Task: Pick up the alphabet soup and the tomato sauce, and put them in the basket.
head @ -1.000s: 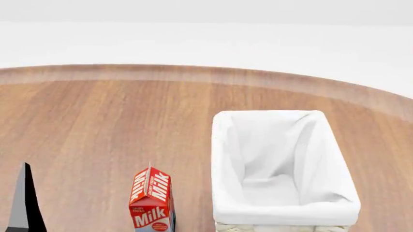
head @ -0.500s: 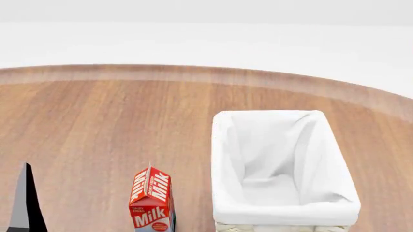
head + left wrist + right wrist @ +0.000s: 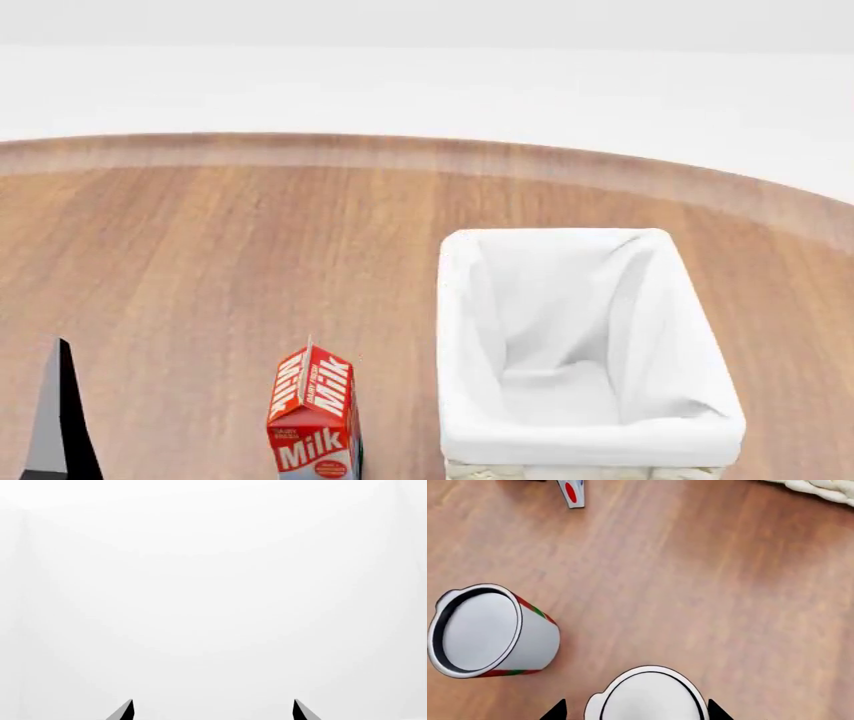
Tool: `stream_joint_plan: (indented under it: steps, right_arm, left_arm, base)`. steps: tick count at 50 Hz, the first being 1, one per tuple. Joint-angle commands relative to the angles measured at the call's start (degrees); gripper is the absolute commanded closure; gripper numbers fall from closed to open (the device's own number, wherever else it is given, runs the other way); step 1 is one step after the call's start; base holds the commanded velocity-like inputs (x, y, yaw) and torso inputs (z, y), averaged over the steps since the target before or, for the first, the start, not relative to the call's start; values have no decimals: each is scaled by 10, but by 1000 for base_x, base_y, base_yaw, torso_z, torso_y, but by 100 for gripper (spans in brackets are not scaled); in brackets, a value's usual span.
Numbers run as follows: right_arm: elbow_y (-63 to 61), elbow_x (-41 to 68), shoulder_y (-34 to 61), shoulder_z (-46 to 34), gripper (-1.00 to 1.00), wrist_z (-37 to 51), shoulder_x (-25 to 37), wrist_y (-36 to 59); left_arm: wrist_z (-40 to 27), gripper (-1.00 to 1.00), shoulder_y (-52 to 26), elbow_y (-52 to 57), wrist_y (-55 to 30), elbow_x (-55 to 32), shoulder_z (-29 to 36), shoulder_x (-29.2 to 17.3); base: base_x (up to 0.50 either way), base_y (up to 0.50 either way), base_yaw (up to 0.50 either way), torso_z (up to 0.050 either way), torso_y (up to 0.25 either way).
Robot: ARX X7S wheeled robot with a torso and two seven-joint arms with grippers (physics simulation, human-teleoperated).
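Observation:
The tomato sauce (image 3: 487,632), a can with a red and green label and a silvery-white top, stands on the wood table in the right wrist view. Beside it is a second can (image 3: 650,697) with the same kind of top. Its label is hidden from above, so I cannot confirm it is the alphabet soup. My right gripper (image 3: 635,711) is open, with one dark fingertip on each side of that can and a small gap to each. The basket (image 3: 461,300), cream with a white liner, stands empty at the head view's right. My left gripper (image 3: 212,711) is open and faces blank white.
A red and white milk carton (image 3: 314,415) stands just left of the basket, and its base (image 3: 572,492) also shows in the right wrist view. A strip of the basket's wicker wall (image 3: 820,487) shows there too. One left fingertip (image 3: 60,415) pokes up at the head view's lower left.
The left fingertip in the head view has drifted slightly to the right. The basket and the milk carton have not moved.

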Motion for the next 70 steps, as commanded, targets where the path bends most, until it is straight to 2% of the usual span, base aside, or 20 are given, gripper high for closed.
stream_joint_plan:
  steps: [1,21,22,39,52,70]
  right_arm:
    - [19,1,-16,3,-100,-15,-4,-14]
    - [43,-5,-38,8,-100,-32,-13,-29]
    - [42,-8,-37,8,100,-30,-13,-29]
    - [7,-31,-19,9,100,-10,3,-15]
    - [-134,-58,79,16,100,47,73,52]
    - [-260,-33,204,52,100,57,162,113]
  left_arm:
    - [-3,-100,-2,2,-3,-1,3,-2]
    - [-7,-100,-2,-4,1,2,12,-5]
    - [-7,-100,-3,-5,3,1,11,-5]
    - [-11,-100,-4,-7,4,0,15,-7]
    - [-13,-100,-2,-14,13,-1,17,-9]
    - [-17,-100,-7,-8,4,-5,18,-11]
  base:
    - [0,0,0,0,0]
    - [0,0,0,0,0]
    - [0,0,0,0,0]
    - [0,0,0,0,0]
    - [0,0,0,0,0]
    - [0,0,0,0,0]
